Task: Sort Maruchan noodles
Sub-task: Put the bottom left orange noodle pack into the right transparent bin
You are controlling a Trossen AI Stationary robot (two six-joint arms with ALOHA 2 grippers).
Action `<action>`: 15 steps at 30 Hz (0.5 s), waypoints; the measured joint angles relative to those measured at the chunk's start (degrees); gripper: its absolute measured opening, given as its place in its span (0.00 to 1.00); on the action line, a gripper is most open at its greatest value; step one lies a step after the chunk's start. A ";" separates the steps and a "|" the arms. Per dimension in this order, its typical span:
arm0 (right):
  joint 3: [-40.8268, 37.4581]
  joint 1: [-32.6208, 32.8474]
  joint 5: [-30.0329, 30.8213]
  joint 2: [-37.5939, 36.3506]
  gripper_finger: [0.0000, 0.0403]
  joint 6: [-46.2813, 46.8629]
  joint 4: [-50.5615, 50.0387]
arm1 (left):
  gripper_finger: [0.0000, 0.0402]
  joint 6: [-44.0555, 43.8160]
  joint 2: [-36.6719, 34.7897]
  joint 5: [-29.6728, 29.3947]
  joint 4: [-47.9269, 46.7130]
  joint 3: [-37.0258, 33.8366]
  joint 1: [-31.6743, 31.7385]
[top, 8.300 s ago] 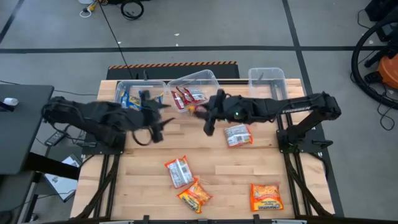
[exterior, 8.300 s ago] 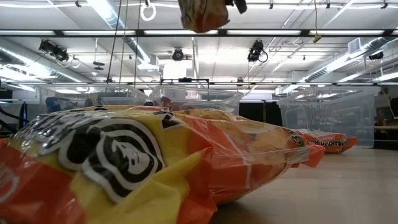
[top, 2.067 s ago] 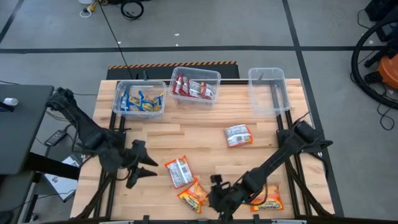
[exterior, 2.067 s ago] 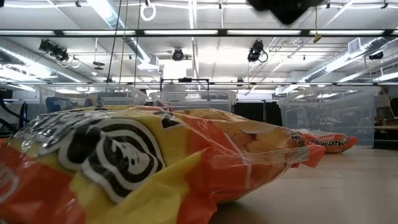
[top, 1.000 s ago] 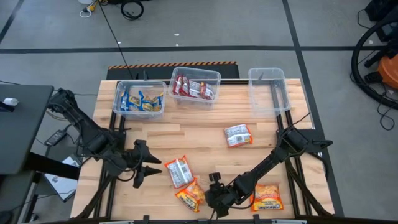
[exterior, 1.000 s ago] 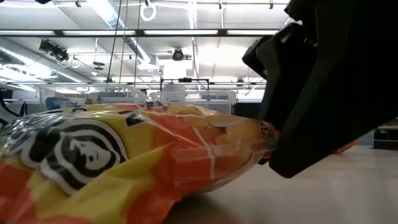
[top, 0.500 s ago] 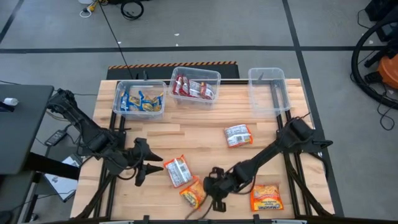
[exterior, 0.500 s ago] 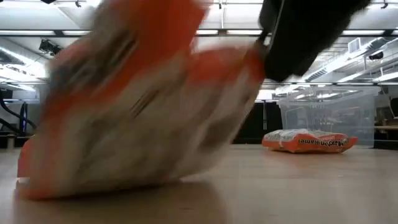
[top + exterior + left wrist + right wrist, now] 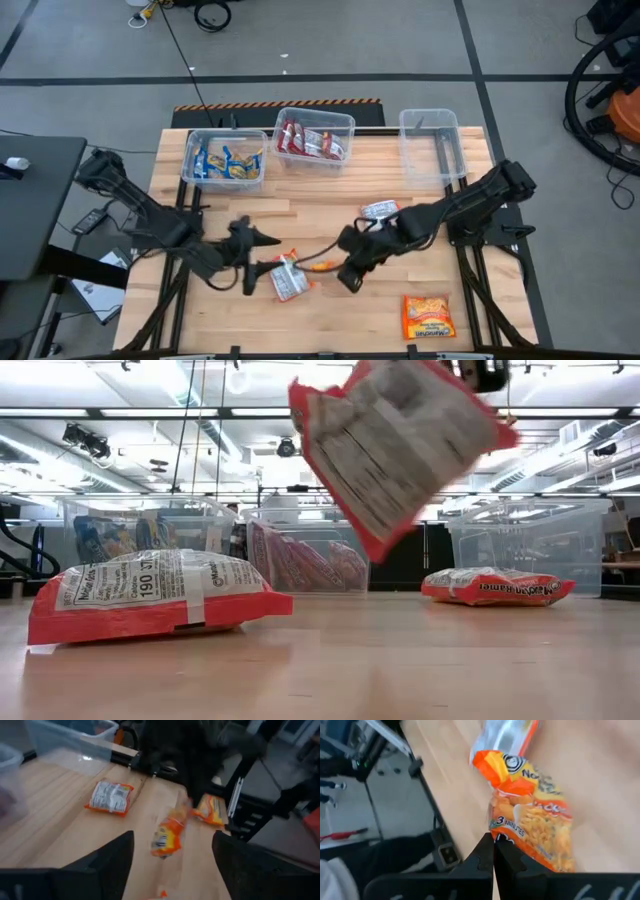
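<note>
Above the middle of the wooden table [image 9: 440,285], the right gripper [image 9: 352,270] is holding an orange-yellow Maruchan packet [image 9: 532,822] in the air. Its fingers are pinched fully together on one end of the wrapper, and the packet is dangling from them, clear of the tabletop. From table height the hanging packet is showing its printed back, tilted, high over the boards. From overhead it is only showing as a thin orange sliver just beside the gripper, toward the left arm.

The left gripper [image 9: 250,262] is hovering high over the left half of the table with its fingers [image 9: 107,860] spread wide and nothing between them. A red-and-silver packet [image 9: 288,276] is lying flat on the wood just in front of those open fingers, between the two grippers, apart from both.

Another red-and-silver packet [image 9: 380,209] is lying farther back, partly under the right arm. A second orange-yellow packet [image 9: 427,315] is lying flat near the front right corner, well apart from either gripper.

Along the far edge three clear tubs are standing in a row: the left tub [image 9: 190,170] is holding blue-yellow packets [image 9: 228,164], the middle tub [image 9: 348,125] is holding dark red packets [image 9: 312,145], and the right tub [image 9: 408,130] is showing no packets.
</note>
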 joint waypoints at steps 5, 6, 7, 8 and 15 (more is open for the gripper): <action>0.00 -1.32 2.01 -2.66 0.01 -4.35 -0.40 | 0.73 6.95 6.23 2.93 6.67 -0.02 3.08; 0.00 -1.51 2.03 -2.88 0.01 -4.34 -0.81 | 0.73 7.54 7.03 2.93 7.39 -0.02 3.56; 0.00 -1.66 2.07 -2.92 0.01 -4.19 -1.18 | 0.73 7.83 7.80 2.92 8.09 -0.02 3.93; 0.00 -1.80 2.05 -2.92 0.01 -4.19 -1.34 | 0.73 8.08 8.45 2.92 8.60 -0.02 4.19; -0.02 -1.81 1.00 -3.03 0.01 -4.02 -0.86 | 0.73 16.93 13.22 3.96 13.85 -0.02 4.95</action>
